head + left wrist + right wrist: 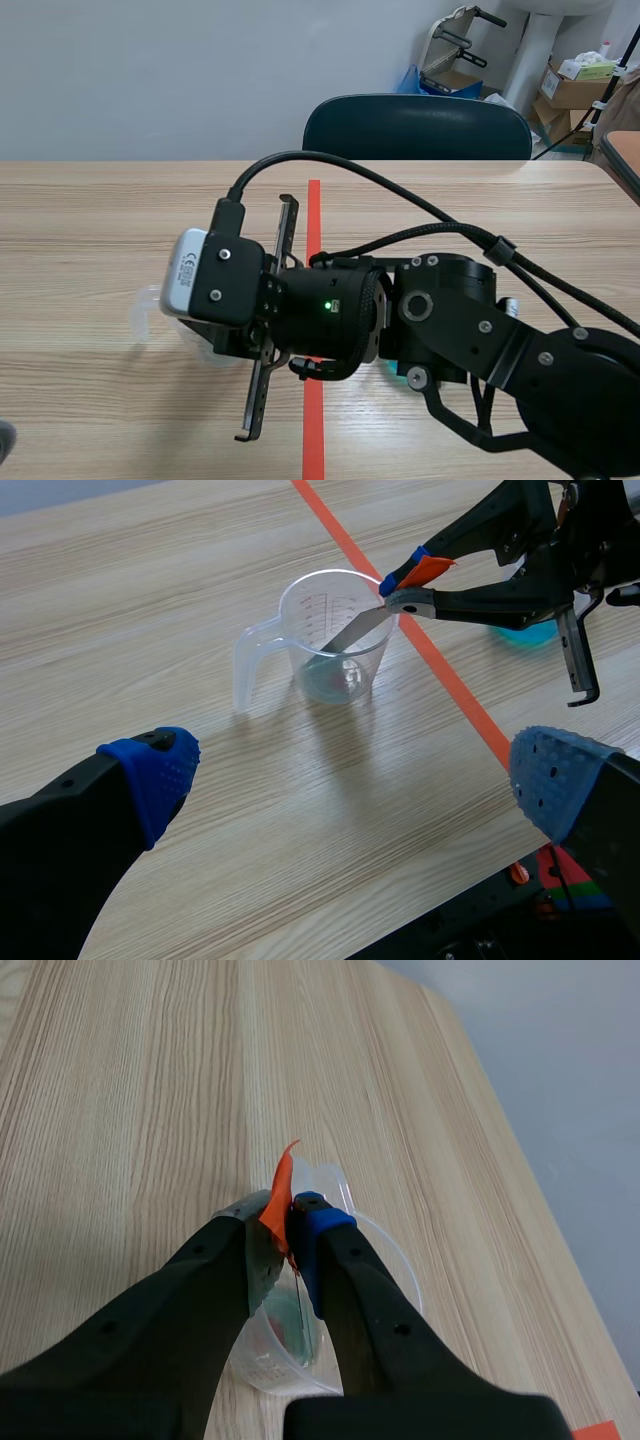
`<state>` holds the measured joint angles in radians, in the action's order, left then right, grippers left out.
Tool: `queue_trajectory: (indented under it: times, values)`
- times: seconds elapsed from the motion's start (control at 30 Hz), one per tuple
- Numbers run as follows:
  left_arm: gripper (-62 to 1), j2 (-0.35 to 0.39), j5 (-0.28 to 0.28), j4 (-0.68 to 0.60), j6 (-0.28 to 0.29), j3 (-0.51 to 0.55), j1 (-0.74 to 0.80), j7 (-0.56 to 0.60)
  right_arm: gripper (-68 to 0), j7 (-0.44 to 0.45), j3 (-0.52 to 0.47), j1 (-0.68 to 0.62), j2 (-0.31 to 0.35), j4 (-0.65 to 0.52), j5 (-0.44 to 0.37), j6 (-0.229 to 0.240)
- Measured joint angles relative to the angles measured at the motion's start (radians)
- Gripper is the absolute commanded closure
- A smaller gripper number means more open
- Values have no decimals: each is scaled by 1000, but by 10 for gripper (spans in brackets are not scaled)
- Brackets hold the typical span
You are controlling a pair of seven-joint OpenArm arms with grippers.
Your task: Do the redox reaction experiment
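A light wooden table carries an orange-red tape line down its middle. Beyond its far edge stands a dark chair, and cardboard boxes sit further back, near a pale wall.

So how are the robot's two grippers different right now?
The left gripper is open, its fingers wide apart and empty; the right gripper is shut on a thin strip, orange at the top and grey lower down. The left gripper sits back from the clear cup, while the right gripper is above the cup, dipping the strip into it. Both have thick black fingers with soft pads at the tips.
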<state>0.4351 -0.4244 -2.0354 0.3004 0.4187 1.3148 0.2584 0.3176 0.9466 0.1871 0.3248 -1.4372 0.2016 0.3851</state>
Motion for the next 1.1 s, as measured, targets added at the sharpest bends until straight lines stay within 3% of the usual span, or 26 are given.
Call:
queue_trajectory:
  times: [0.17, 0.3, 0.43, 0.8, 0.9, 1.1]
  values:
    - [-623, 0, 0, 0, 0, 0, 0, 0, -8, -46, 0, 1, 0, -31, -18, 12]
    - [-623, 0, 0, 0, 0, 0, 0, 0, -8, -159, 0, 21, 3, -90, -135, 75]
    - [-623, 0, 0, 0, 0, 0, 0, 0, -8, -311, 0, 77, 2, -164, -259, 94]
    - [-623, 0, 0, 0, 0, 0, 0, 0, -8, -717, 0, 219, 2, -346, -589, 77]
    - [-623, 0, 0, 0, 0, 0, 0, 0, -8, -787, 0, 267, 2, -377, -656, 32]
    - [-623, 0, 0, 0, 0, 0, 0, 0, -8, -887, -22, 353, 2, -406, -800, 27]
